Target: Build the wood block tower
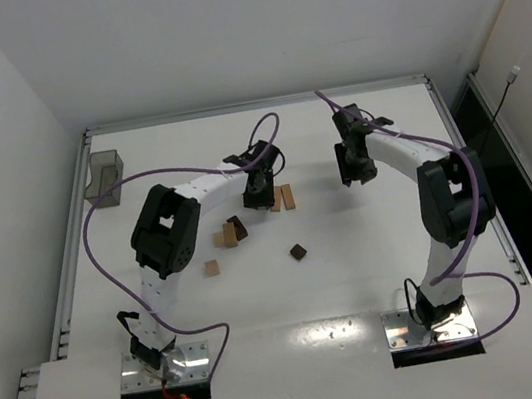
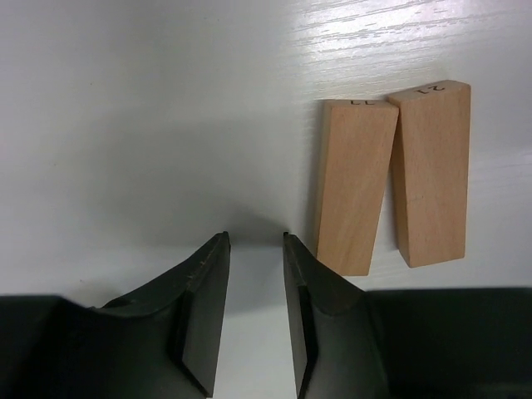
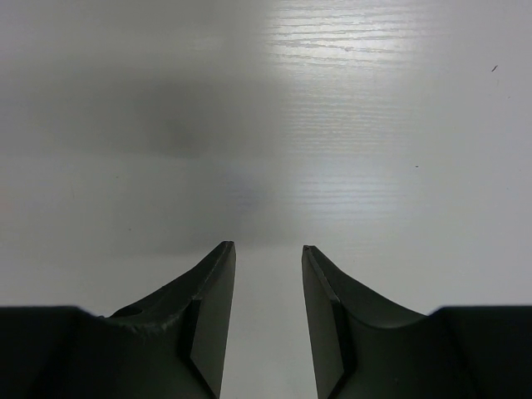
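No stacked tower shows; the wooden blocks lie loose on the white table. Two light tan bars (image 1: 282,198) lie side by side, and in the left wrist view they (image 2: 355,184) sit just right of my fingers. My left gripper (image 1: 258,199) (image 2: 254,239) is open and empty over bare table, its right finger close beside the nearer bar. A small cluster of tan and dark brown blocks (image 1: 232,232), a tan cube (image 1: 212,267) and a dark brown cube (image 1: 299,251) lie nearer the arm bases. My right gripper (image 1: 348,174) (image 3: 268,247) is open and empty over bare table.
A translucent grey bin (image 1: 103,177) stands at the far left near the table's raised rim (image 1: 251,106). Purple cables loop over both arms. The right gripper hovers right of the bars, apart from all blocks.
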{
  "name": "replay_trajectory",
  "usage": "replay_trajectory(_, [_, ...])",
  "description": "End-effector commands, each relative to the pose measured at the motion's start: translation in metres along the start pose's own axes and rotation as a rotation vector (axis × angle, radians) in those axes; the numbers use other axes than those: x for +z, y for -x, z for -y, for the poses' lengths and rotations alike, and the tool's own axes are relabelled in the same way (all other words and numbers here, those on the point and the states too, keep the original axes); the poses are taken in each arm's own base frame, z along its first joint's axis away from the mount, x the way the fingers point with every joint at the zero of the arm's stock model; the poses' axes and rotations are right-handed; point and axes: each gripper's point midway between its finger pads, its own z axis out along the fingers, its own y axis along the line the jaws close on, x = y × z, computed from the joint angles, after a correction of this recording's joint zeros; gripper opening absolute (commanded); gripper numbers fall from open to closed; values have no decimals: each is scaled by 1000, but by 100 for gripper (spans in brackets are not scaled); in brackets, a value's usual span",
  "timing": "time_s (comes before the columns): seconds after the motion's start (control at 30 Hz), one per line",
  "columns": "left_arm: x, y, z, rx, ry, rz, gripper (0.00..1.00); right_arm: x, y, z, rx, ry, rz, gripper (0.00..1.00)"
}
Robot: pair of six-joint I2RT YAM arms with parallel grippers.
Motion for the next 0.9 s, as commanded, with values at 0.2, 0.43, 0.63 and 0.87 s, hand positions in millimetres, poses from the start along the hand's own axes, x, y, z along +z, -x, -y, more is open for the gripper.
replay_trajectory(0.2, [3, 5, 15, -7, -40, 3, 39, -10, 11, -2, 27, 23, 42, 35])
replay_trajectory(0.43, [5, 6, 16, -7, -40, 3, 43, -10, 11, -3, 27, 32, 40, 35])
replay_trajectory(0.63, [8, 9, 12, -7, -10, 19, 45, -7, 9, -7, 36, 50, 27, 35])
replay_trajectory(0.87, [11, 11, 0, -3, 59, 32, 38, -7, 9, -7, 36, 50, 27, 35])
